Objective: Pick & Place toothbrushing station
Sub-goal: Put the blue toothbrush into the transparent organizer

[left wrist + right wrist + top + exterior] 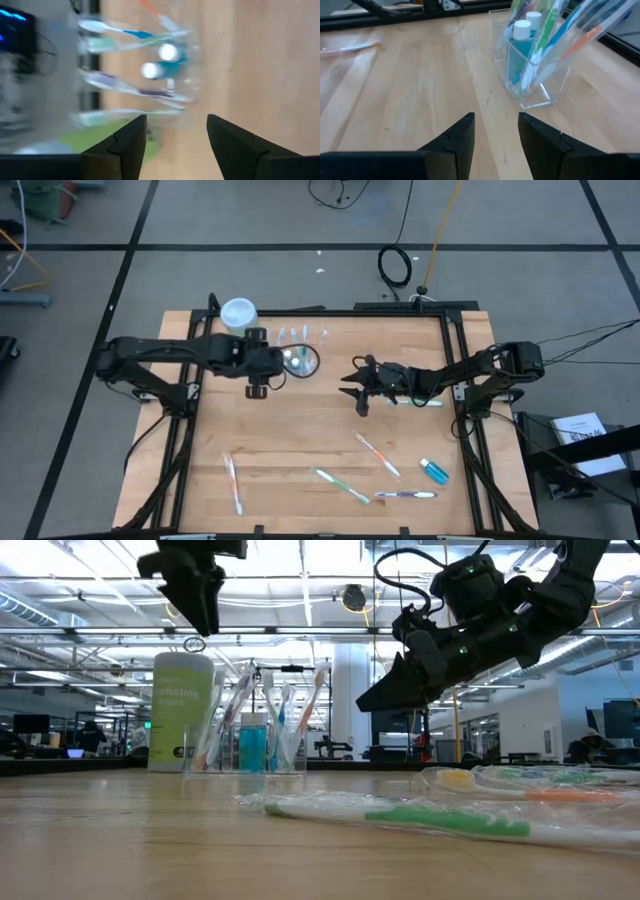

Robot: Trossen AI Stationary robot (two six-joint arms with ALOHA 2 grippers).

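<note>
A small clear cup (300, 360) stands upright at the table's far middle. In it stand several toothbrushes (547, 30) and two small bottles of blue liquid with white caps. My left gripper (176, 120) hangs open and empty above the table, just near-left of the cup (160, 65), pointing steeply down. My right gripper (496, 117) is open and empty to the right of the cup (535, 65), pointing toward it and raised off the wood. Loose toothbrushes (342, 485) and a blue bottle (433, 471) lie flat near the table's front.
A light-green bottle with a white cap (238, 313) stands at the far edge, left of the cup. Wrapped toothbrushes lie at the front left (232, 480), front middle (377, 455) and front right (405, 495). Another (425, 402) lies under my right arm.
</note>
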